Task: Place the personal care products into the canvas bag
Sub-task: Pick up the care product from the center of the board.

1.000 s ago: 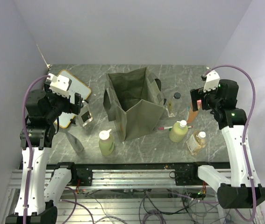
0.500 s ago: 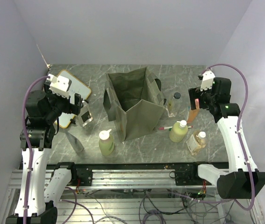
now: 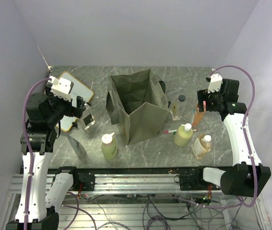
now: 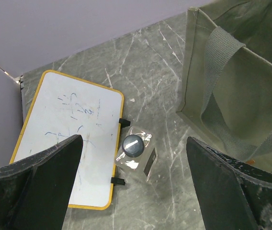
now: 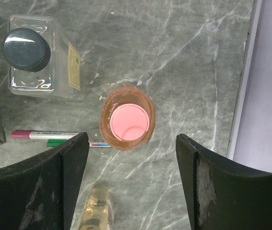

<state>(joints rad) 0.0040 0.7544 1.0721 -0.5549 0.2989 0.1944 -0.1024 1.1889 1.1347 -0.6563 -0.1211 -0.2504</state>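
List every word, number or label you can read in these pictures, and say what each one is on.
No text can be read as words.
On the whiteboard: blue handwritten marks, not legible.
On the jar beside the whiteboard: a dark side label, too small to read.
On the black-lidded jar in the right wrist view: a tan side label, print blurred.

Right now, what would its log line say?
right tool open above slim orange bottle | left tool open above black-lidded jar | canvas bag upright

canvas bag [image 4: 243, 96] — matt woven cloth | slim orange bottle [image 5: 126, 120] — translucent glossy plastic
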